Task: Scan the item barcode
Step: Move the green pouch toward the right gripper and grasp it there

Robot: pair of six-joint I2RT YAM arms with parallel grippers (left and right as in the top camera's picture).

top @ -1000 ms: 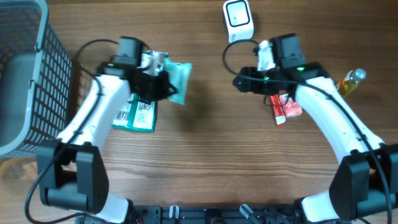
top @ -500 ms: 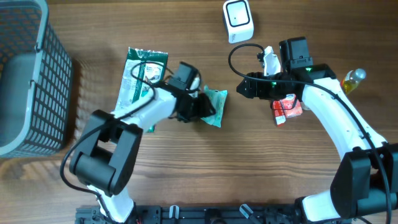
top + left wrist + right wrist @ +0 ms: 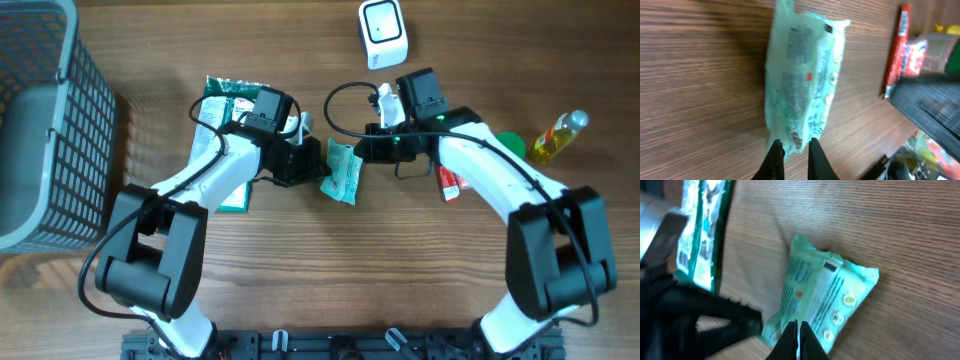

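Overhead view: the pale green packet is seen tilted near the table's middle, with the scanner well apart at its 1 o'clock.
Left gripper: clamped on the packet's near end, at the packet's 9 o'clock.
Right gripper: clenched, with the tips met over the packet's edge at its 2 o'clock; a pinch on the film cannot be confirmed.
Barcode: not made out on either wrist view.
Risk, slip: only a thin end is held, so the packet could swing or drop when carried to the scanner.
Risk, tear: the film could be stretched if it is pulled by both arms.
Risk, misread: the code could be creased or turned away from the scanner.
Risk, collision: the wrists are close together, and the red packet at 3 o'clock could be swept aside.
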